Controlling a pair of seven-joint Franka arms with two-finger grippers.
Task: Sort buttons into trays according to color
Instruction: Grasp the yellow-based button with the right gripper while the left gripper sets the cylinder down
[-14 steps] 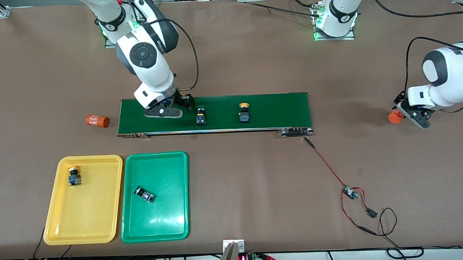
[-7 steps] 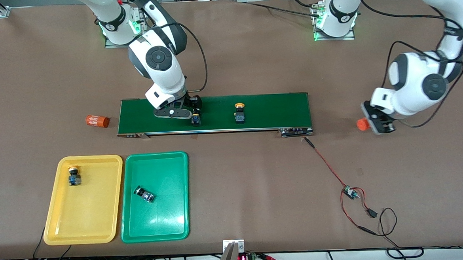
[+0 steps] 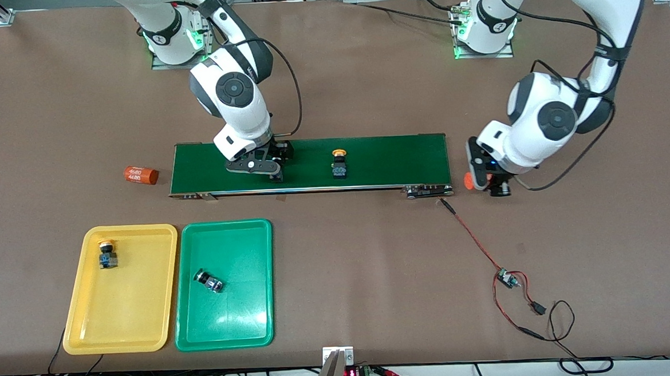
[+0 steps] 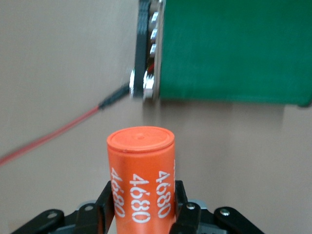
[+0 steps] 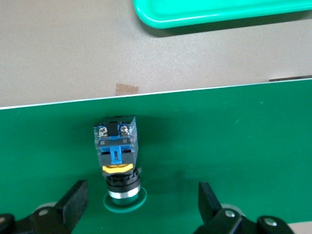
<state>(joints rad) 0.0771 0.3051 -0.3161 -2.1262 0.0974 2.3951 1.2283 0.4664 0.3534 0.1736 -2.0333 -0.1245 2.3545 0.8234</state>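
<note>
Yellow and green trays sit nearest the front camera, side by side at the right arm's end of the table: the yellow tray [image 3: 87, 333] holds one yellow-capped button [image 3: 107, 254], the green tray [image 3: 228, 331] one green-capped button [image 3: 208, 280]. Farther off runs the conveyor belt [image 3: 391, 159], where a second yellow-capped button [image 3: 339, 163] stands alone. The right claw [image 5: 141, 204] is low over the belt, fingers wide apart, bracketing the second green-capped button [image 5: 118, 153] without gripping it; the front view hides this button under the wrist. The step in hand looks like picking it: next, close, then carry to the green tray. Just off the belt's end, the left claw [image 4: 141, 207] is clamped on an orange cylinder [image 4: 141, 175]. Another cylinder [image 3: 140, 175] lies on the table.
</note>
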